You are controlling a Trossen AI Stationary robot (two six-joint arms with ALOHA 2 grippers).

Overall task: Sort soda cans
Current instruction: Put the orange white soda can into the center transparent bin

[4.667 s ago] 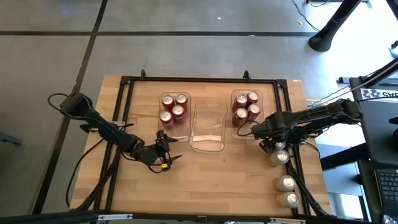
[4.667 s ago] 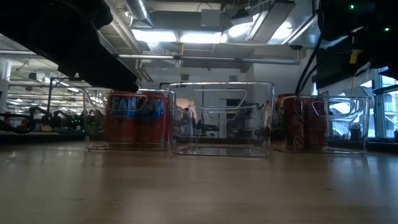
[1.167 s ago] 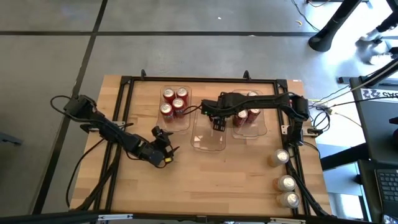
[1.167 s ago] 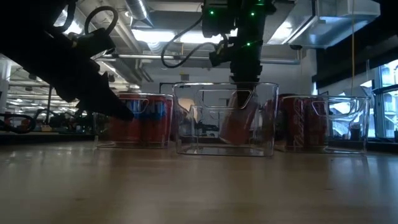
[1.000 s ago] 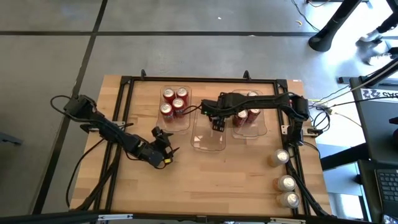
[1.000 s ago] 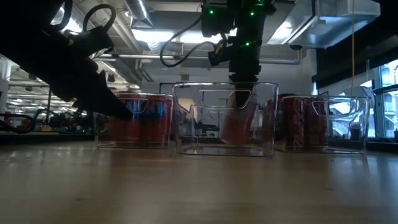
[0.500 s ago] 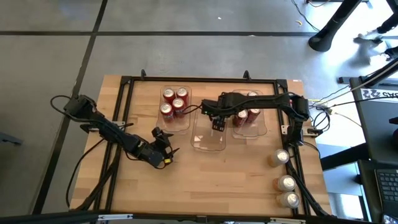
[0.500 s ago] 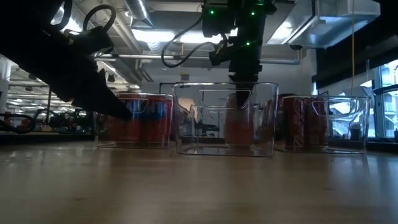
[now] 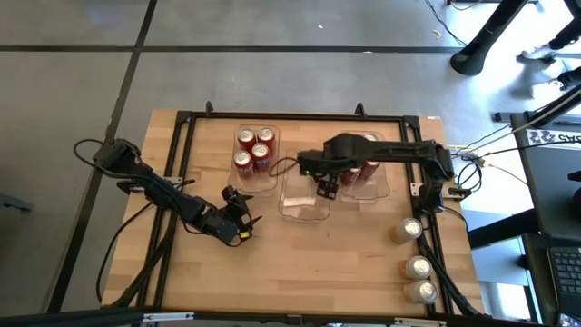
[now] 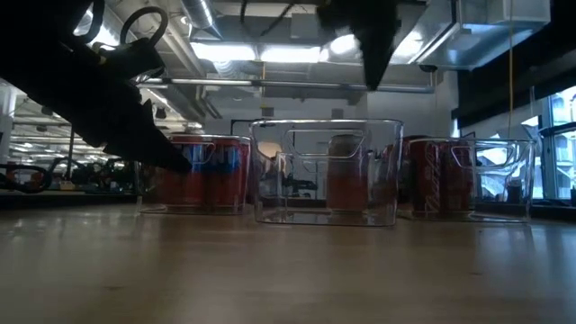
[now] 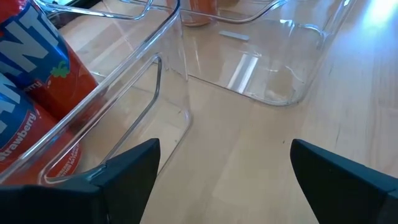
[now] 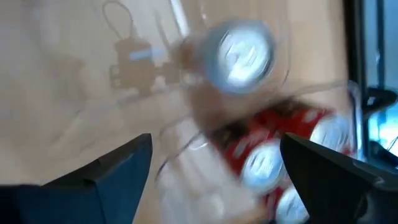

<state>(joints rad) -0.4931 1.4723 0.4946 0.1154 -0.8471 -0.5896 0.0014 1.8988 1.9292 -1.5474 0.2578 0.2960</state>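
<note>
Right claw [image 9: 325, 189] released, jaws spread wide with nothing between them, raised clear above the middle bin [image 9: 300, 211]. Directly beneath that claw, one soda can [image 10: 345, 183] standing upright inside the middle bin, toward its right-hand side, silver top facing up, apart from both fingers. Body colour hard to tell in the dim level view.

Just beyond the right claw, on the side of its own arm: right bin [image 9: 374, 193] with red cans [image 9: 368, 168], partly hidden under the arm. On the other side of the claw, past the middle bin: left bin [image 9: 259, 187] holding four red cans [image 9: 252, 151], upright and packed together.

Well away from the right claw, near the surface's [image 9: 318, 263] right edge: three pale cans [image 9: 418, 267], upright, loosely in a row, none in any bin.

Left claw [image 9: 238, 227] also released and empty, low over the surface, just off the front corner of the left bin, facing it.
</note>
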